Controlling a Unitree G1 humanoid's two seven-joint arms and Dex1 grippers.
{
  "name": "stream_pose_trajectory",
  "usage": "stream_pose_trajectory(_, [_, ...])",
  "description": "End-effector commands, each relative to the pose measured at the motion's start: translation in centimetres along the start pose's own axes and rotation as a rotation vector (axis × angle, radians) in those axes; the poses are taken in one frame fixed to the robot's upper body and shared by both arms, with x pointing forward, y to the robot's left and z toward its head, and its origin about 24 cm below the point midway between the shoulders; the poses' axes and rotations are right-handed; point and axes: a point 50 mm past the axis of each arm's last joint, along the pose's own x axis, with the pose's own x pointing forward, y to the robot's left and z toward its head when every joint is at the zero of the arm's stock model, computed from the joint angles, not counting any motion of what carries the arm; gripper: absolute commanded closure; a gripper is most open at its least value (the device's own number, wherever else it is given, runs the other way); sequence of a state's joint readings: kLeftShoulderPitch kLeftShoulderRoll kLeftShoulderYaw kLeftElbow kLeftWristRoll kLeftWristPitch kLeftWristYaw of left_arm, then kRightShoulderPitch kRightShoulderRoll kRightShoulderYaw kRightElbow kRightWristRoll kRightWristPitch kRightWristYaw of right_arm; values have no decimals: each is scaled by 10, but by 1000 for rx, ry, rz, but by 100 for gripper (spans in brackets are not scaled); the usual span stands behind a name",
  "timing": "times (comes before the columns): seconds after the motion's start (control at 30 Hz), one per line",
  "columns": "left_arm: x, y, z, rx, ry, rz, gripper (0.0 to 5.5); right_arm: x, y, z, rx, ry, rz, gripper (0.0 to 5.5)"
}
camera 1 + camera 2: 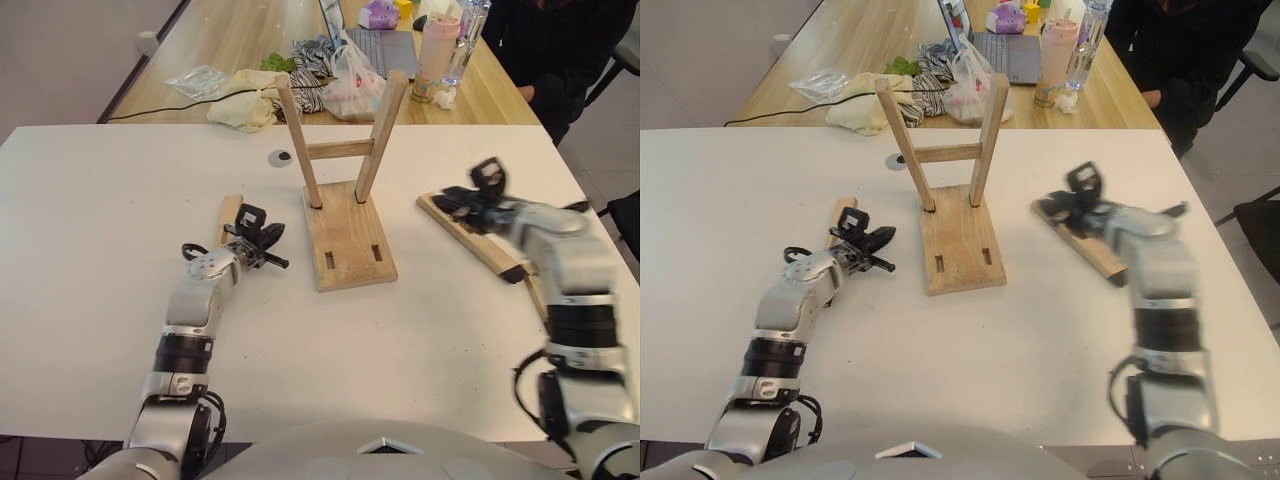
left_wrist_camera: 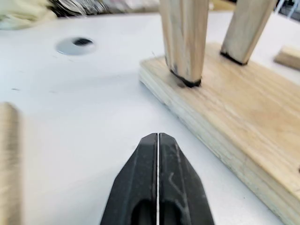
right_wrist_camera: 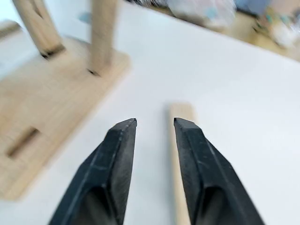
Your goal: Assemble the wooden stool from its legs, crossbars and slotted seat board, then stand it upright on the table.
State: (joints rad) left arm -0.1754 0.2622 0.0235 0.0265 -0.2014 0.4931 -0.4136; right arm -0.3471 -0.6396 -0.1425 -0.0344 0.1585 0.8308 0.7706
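On the table, the seat board is laid flat mid-frame, with two legs and a crossbar fitted and two slots left bare. A long piece at right and a short stick at left are not yet fitted. The right gripper is held open over the long piece; the left gripper is squeezed shut, empty.

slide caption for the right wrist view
Open right gripper hovers above a loose wooden piece beside the half-built stool.
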Motion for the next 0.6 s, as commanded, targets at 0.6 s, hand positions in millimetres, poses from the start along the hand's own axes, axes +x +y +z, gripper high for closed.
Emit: stream_pose_trajectory(0.6, [-22,-14,0,-107,-199,234,550,-119,-31,-133,126,487,6,189])
